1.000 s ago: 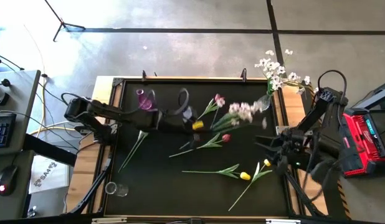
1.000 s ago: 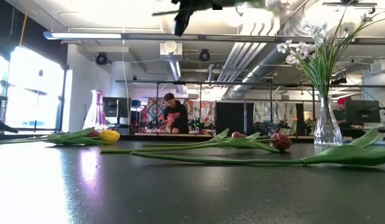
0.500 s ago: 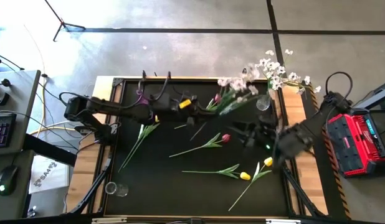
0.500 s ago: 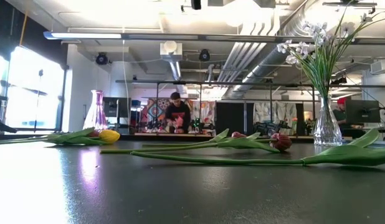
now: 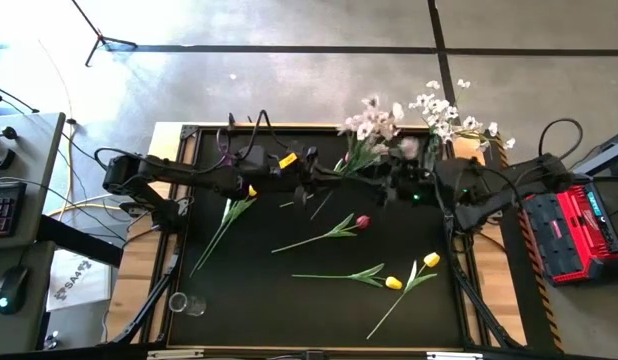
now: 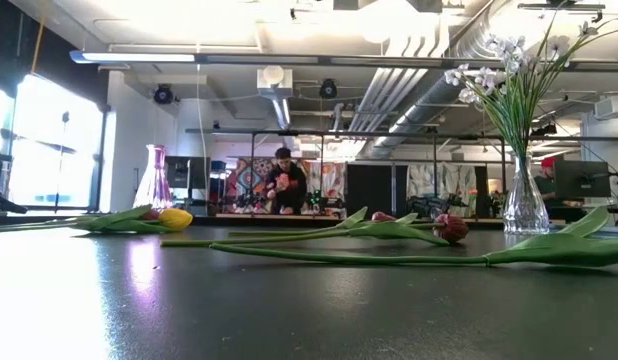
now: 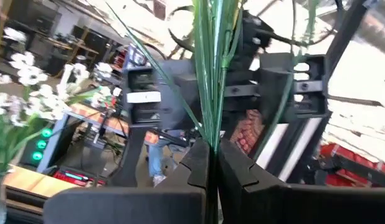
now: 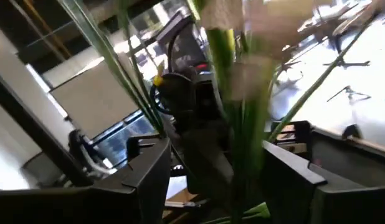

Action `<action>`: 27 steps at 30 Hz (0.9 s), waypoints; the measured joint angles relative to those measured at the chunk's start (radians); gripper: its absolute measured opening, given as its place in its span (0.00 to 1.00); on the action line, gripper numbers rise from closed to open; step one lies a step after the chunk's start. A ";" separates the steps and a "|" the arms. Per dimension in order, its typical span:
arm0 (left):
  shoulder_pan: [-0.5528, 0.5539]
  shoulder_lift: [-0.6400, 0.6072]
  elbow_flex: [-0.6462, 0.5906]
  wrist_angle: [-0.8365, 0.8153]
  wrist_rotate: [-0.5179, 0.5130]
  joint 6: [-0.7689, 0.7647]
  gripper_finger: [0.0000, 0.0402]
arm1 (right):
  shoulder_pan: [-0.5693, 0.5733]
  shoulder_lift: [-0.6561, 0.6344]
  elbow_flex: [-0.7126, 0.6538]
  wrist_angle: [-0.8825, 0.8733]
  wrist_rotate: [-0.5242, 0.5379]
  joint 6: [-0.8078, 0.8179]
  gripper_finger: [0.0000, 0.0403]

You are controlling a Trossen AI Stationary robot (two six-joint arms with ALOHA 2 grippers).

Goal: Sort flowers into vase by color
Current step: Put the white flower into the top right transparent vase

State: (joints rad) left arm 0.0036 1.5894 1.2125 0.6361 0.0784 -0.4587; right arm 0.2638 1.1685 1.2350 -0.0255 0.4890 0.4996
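Change in the last second: the right arm, which sat pulled back at the right edge of the bench (image 5: 289, 310), has swung in over the far middle. It now meets the left arm there. The white spray (image 5: 374, 122) has moved too. It lay low over the mid-bench, and now its blossoms are up at the far edge, near the white bunch already in the clear vase (image 6: 526, 205).

- Left pincer (image 7: 212, 152): pressed together on the spray's green stems, which run up out of the fingers.
- Right pincer (image 8: 214, 152): fingers spread, with stems passing between them. No pinch yet that you can see.
- Reading: this looks like a handover, left to right, with the spray bound for the clear vase. That is a judgement. The spray is in the air and in no vase.

Containers:
- Clear vase, far right corner: holds white blossoms only and stands upright.
- Purple vase (image 6: 154, 180), far left: nothing shows above its rim in the low view. You cannot see inside.
- Small glass (image 5: 179, 301), near left corner: well apart from the work, contents not readable.

Loose on the bench:
- Red tulip (image 5: 362, 221), mid-bench.
- Two yellow tulips, one (image 5: 392, 283) and the other (image 5: 430, 260), near right.
- Another yellow tulip (image 5: 251, 190), just under the left arm.

None of the red or yellow flowers is in a vase, so the sort is at an early stage. Watch the stems, because two pincers crowd one thin bundle.
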 joint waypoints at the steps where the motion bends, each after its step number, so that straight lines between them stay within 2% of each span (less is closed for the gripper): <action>1: -0.003 0.000 0.000 0.001 0.012 0.003 0.00 | -0.010 0.005 0.000 -0.010 -0.010 0.016 0.52; 4: -0.013 0.000 0.000 0.006 0.035 0.008 0.00 | -0.025 0.016 0.000 -0.020 -0.019 0.021 0.49; 6: -0.021 0.000 0.000 0.006 0.042 0.008 0.00 | -0.024 0.017 0.000 -0.015 -0.019 0.018 0.42; 8: -0.028 0.000 0.000 0.004 0.034 0.008 0.00 | -0.024 0.017 0.000 -0.015 -0.021 0.017 0.31; 11: -0.030 0.000 0.000 0.000 0.017 0.007 0.00 | -0.014 0.017 0.000 -0.011 -0.023 -0.012 0.08; 12: -0.028 0.000 0.000 -0.001 0.018 0.015 0.02 | -0.009 0.017 0.000 -0.012 -0.018 -0.040 0.05; 17: -0.017 0.001 0.000 -0.014 0.001 0.062 0.13 | 0.025 0.011 0.000 -0.070 0.082 -0.065 0.01; 21: -0.001 0.000 0.000 -0.090 -0.048 0.066 0.27 | 0.081 -0.006 0.000 -0.218 0.272 -0.057 0.01; 25: 0.024 0.000 0.000 -0.154 -0.069 0.028 0.37 | 0.145 -0.035 0.000 -0.454 0.485 0.094 0.01; 27: 0.033 -0.001 0.000 -0.197 -0.072 0.025 0.39 | 0.165 -0.043 0.000 -0.607 0.521 0.200 0.00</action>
State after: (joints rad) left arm 0.0361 1.5887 1.2125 0.4395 0.0061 -0.4333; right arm 0.4292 1.1252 1.2350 -0.6328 1.0103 0.7000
